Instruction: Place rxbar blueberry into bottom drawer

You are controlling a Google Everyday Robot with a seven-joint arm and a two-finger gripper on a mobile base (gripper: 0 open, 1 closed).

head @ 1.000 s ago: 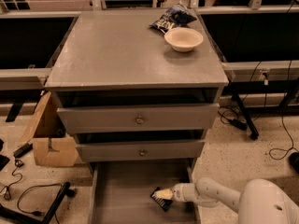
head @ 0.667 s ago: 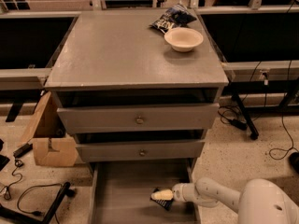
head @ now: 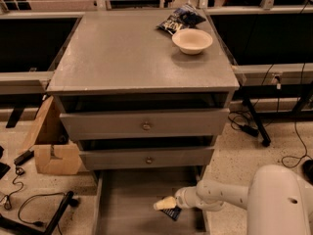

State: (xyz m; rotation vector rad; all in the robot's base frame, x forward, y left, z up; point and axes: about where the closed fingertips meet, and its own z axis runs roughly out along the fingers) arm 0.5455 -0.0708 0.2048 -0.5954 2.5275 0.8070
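The bottom drawer (head: 122,199) is pulled open at the foot of the grey cabinet, its plain grey floor showing. My gripper (head: 164,203) reaches into it from the right on a white arm, low over the right part of the floor. The rxbar blueberry (head: 172,213), a small flat dark wrapper, lies just under and behind the gripper's tip. Only part of it shows. The gripper is open and does not hold it; it rests on the floor.
On the cabinet top stand a cream bowl (head: 192,40) and a glossy dark-blue-and-white snack bag (head: 177,19) behind it. The two upper drawers (head: 145,125) with round knobs are closed. A cardboard box (head: 51,148) and cables lie on the floor to the left.
The gripper has edged slightly left and higher inside the bottom drawer. The dark bar stays right by its tip. Nothing else has moved.
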